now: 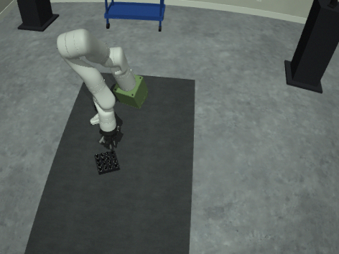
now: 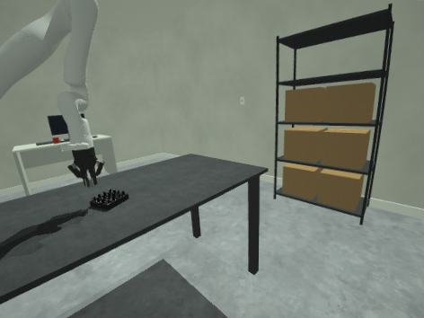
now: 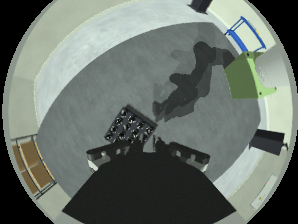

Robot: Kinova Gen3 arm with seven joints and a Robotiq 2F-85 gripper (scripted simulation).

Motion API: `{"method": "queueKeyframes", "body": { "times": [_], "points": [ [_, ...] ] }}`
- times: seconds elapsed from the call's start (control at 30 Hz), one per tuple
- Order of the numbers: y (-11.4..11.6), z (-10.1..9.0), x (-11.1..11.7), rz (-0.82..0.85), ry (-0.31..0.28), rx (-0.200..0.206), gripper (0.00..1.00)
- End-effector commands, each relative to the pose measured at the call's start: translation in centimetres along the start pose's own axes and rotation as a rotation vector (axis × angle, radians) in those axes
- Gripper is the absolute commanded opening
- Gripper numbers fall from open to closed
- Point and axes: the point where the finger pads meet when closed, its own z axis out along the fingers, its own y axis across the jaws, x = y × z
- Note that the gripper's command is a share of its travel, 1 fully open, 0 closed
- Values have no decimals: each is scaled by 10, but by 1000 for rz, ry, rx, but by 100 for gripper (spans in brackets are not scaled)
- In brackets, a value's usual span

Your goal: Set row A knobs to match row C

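The knob box (image 1: 109,171) (image 2: 110,205) (image 3: 142,115) stands flat on the dark table, its black knobs upright in a grid. In the wrist view it is turned at an angle, left of the image middle. White lines on the knobs show only as specks; their directions, the printed names and the socket are too small to tell. My gripper (image 1: 111,147) (image 2: 91,184) (image 3: 148,139) points down above and beside the box, toward the robot base. Its fingers stand slightly open with a narrow gap and nothing between them. They appear apart from the knobs.
The table (image 1: 154,186) (image 2: 180,189) extends around the box. The green arm base (image 1: 133,97) (image 3: 242,80) is behind the gripper. The arm's shadow falls on the table beside the box. A shelf with boxes (image 2: 330,148), a white desk and a blue cart (image 1: 134,12) stand away from the table.
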Motion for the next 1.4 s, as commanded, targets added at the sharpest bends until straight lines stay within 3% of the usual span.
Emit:
{"method": "queueKeyframes", "body": {
  "times": [0.0,0.57,1.37],
  "points": [
    [-3,-2,0,139,-13,9,19],
    [1,-7,1,486,-9,-4,19],
    [1,-7,1,523,-8,-5,19]
  ]
}}
